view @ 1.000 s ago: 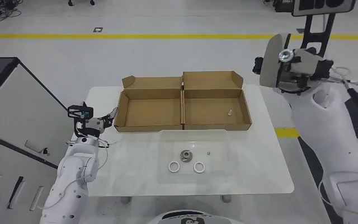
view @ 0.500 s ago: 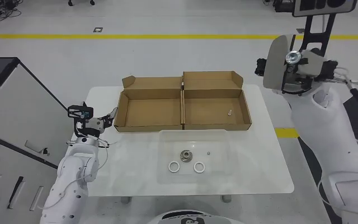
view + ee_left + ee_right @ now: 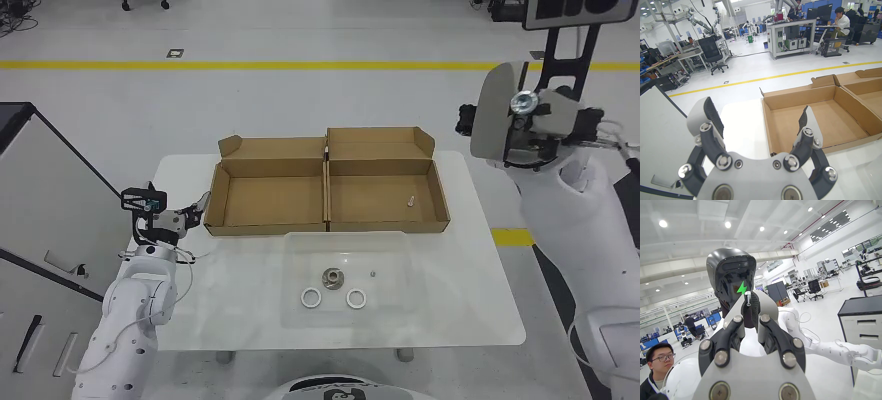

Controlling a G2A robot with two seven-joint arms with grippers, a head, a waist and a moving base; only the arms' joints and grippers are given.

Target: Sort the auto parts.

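Your right pincer is clamped on a small bolt, high beyond the tabletop's right edge. Your left pincer gapes wide, holding nothing, just beside the left cardboard box. White rings and a hub lie in the clear tray.

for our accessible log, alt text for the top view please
The right gripper, raised right of the table, grips a bolt; the left gripper is open at the left edge. On the table: two open cardboard boxes, one holding a screw, and a clear tray with two white rings and a metal hub.
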